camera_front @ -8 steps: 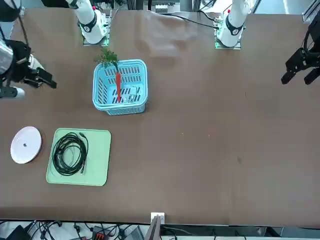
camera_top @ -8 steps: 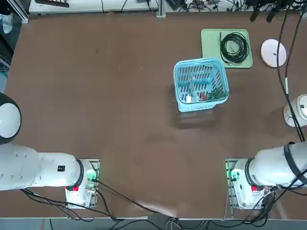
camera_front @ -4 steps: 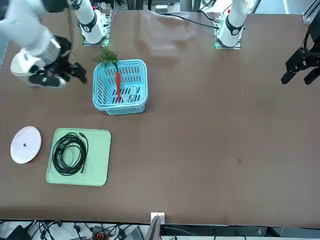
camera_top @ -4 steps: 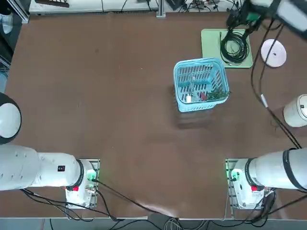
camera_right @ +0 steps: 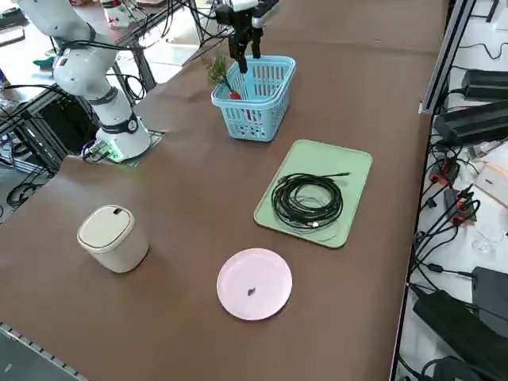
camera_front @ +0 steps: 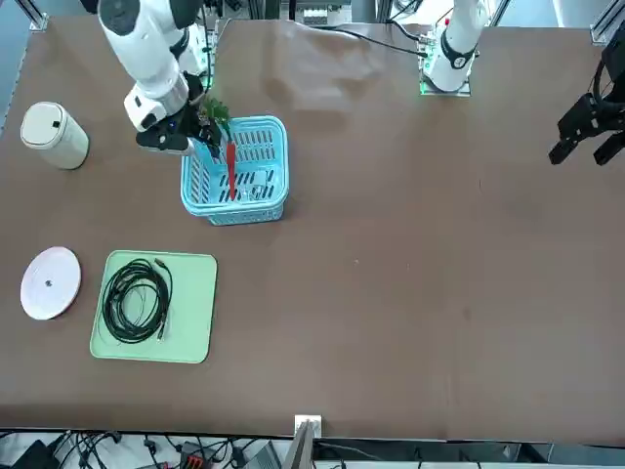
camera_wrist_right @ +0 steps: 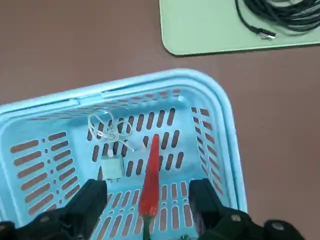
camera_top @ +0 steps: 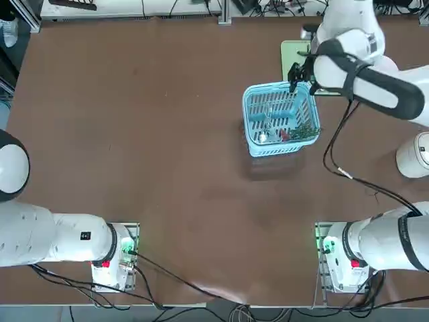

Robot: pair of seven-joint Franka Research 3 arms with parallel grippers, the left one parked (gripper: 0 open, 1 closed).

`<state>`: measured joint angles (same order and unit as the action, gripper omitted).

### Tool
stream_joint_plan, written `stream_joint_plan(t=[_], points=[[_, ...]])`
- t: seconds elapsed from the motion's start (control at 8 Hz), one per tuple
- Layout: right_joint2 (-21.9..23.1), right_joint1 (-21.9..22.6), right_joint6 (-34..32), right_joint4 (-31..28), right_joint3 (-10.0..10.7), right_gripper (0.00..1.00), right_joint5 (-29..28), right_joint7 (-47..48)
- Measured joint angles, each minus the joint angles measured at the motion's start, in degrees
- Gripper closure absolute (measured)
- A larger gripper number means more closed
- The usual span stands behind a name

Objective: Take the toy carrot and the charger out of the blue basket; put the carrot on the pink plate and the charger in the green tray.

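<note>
My right gripper (camera_wrist_right: 145,200) hangs wide open and empty above the blue basket (camera_wrist_right: 220,125), straddling the toy carrot (camera_wrist_right: 150,175); the charger (camera_wrist_right: 112,167) lies beside it inside. Pink plate (camera_right: 254,283) and green tray (camera_right: 349,171) await; nothing is moved yet.

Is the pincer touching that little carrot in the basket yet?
Apart. In the wrist view the open right pincer straddles the toy carrot, with bare blue basket floor showing either side.

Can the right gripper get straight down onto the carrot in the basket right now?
Probably yes. The right gripper hangs open above the basket, its fingers either side of the carrot; nothing covers it, and the charger lies apart.
</note>
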<state>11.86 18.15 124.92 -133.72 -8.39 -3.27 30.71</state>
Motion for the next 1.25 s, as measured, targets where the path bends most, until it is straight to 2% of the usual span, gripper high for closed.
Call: stream_joint_plan(t=[0.38,0.75,1.0,1.25], points=[[-1.5,0.6,4.3,-4.9,-1.3,0.0,0.0,0.4],[-7.4,2.3,10.6,-5.4,-4.1,0.0,0.1,4.7],[-9.8,2.9,11.9,-5.4,-4.3,0.0,0.2,5.2],[-10.1,2.9,11.9,-5.9,-4.3,0.0,1.5,5.2]])
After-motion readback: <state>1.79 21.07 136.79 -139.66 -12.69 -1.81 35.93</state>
